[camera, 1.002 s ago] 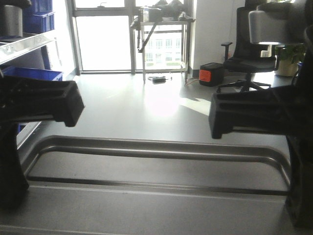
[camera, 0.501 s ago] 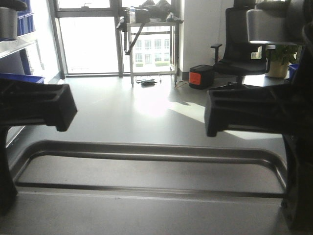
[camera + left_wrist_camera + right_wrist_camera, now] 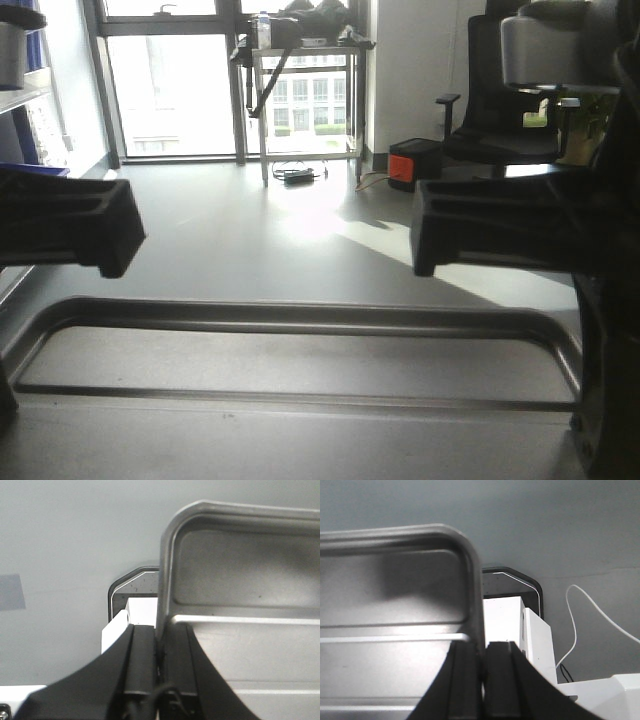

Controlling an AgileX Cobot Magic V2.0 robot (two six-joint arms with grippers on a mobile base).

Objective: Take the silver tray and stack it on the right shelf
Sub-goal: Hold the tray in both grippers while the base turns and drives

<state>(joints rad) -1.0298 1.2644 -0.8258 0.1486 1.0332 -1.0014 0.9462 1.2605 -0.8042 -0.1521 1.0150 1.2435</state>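
Up in the air over the grey floor [image 3: 250, 240], the silver tray [image 3: 300, 350] hangs roughly level btw both arms. Left end effector [image 3: 159, 645] is squeezed down to a sliver on the tray's left rim. Right end effector [image 3: 482, 652] is the same deal on the right rim, fingers either side of the lip.

So grab part = done imo. No worktop shows in any view, so can't place it by worktop edges/corners.

What's left is basically everything after pickup. Front cam faces a window [image 3: 170, 100], steel table [image 3: 305, 90], office chair [image 3: 500, 100] and orange box [image 3: 413, 163]. No roller rack I can pick out, so the right shelf isn't reached yet. Tray needs lining up w/ the lanes, setting down, then both sides let go.
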